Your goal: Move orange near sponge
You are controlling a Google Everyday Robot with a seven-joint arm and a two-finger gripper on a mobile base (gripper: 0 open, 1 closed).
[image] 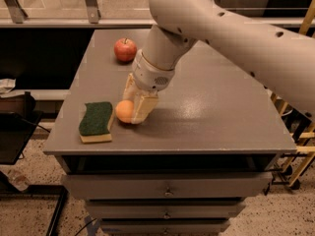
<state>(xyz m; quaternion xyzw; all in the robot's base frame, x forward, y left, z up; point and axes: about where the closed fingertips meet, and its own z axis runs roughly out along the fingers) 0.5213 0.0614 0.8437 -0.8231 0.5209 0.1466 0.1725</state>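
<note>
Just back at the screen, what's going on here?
The arm's gripper is low at the grey table, right at the orange. The orange rests on the tabletop right beside the sponge, close to its edge, so it already looks near enough. Whether the gripper grips it is unclear. The red apple sits apart at the back of the table.

No readable text or label anywhere, not even on the hand [134,111] beside the orange [123,111].

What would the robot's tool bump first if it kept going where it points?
Probably the grey tabletop, almost at once: the tool points down beside the orange. Depth is unclear.
</note>
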